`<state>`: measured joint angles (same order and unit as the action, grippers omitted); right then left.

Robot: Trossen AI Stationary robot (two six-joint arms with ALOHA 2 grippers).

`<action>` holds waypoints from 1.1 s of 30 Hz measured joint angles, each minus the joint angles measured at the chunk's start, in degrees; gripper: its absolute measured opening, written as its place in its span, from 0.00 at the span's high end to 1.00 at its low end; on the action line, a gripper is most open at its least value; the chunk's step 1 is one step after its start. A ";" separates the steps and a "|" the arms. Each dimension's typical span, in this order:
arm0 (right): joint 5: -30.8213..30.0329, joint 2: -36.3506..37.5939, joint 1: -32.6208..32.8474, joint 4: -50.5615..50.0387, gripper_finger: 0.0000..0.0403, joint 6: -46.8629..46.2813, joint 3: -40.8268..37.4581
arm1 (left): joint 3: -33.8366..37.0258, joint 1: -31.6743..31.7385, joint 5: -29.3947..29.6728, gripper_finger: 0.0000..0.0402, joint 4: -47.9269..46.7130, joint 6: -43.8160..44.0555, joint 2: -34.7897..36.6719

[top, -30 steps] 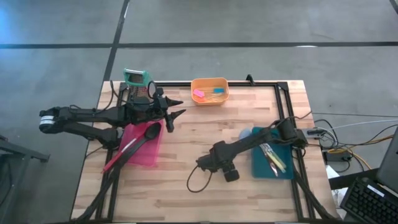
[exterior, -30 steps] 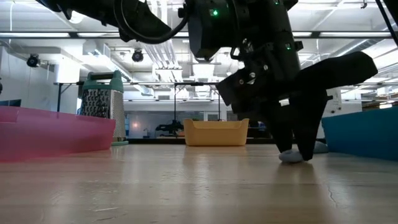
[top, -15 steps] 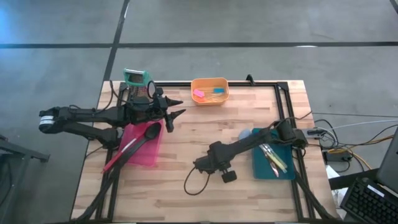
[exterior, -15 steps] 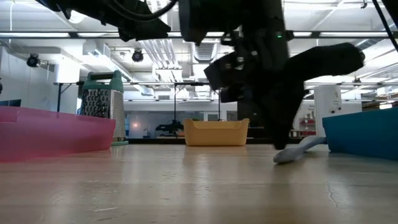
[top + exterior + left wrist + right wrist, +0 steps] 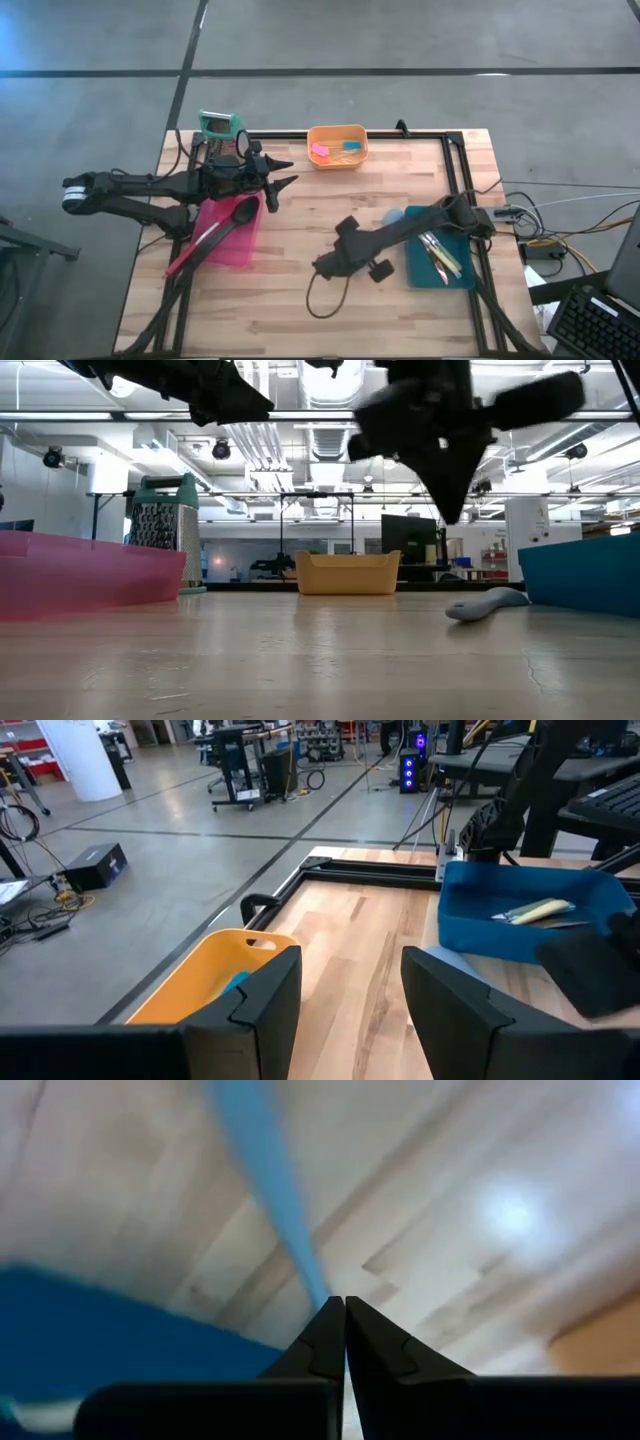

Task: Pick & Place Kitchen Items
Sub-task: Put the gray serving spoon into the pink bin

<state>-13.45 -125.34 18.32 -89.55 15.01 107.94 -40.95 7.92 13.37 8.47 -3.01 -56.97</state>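
So right pincer (image 5: 447, 510) is pressed together, empty, above the pale-blue spoon (image 5: 487, 601) lying on the surface (image 5: 300, 270); left pincer (image 5: 283, 174) spread at 10 o'clock.

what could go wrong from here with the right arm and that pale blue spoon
1. The right gripper is shut and raised, yet the pale-blue spoon lies on the table beside the blue bin. It probably holds nothing, so a carry would be empty.
2. A cable loop hangs from that arm's wrist and might snag.
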 joint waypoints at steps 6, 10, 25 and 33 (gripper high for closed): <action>-0.68 -0.15 1.94 0.37 0.98 15.40 -4.23 | 0.00 0.00 0.00 0.56 0.00 0.00 0.00; -0.72 -0.20 2.10 4.38 0.98 9.43 -5.94 | 0.00 0.01 0.00 0.56 0.00 0.00 0.00; 1.92 -0.28 2.04 15.33 0.65 -4.33 -6.20 | 0.00 0.01 0.00 0.56 -0.01 0.02 0.00; 6.49 -0.31 2.45 16.94 0.50 -2.89 -8.67 | 0.00 0.01 0.00 0.56 -0.51 0.02 0.00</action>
<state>-6.96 -125.64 20.77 -72.61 12.12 99.27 -40.95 7.94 13.37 7.96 -2.98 -56.97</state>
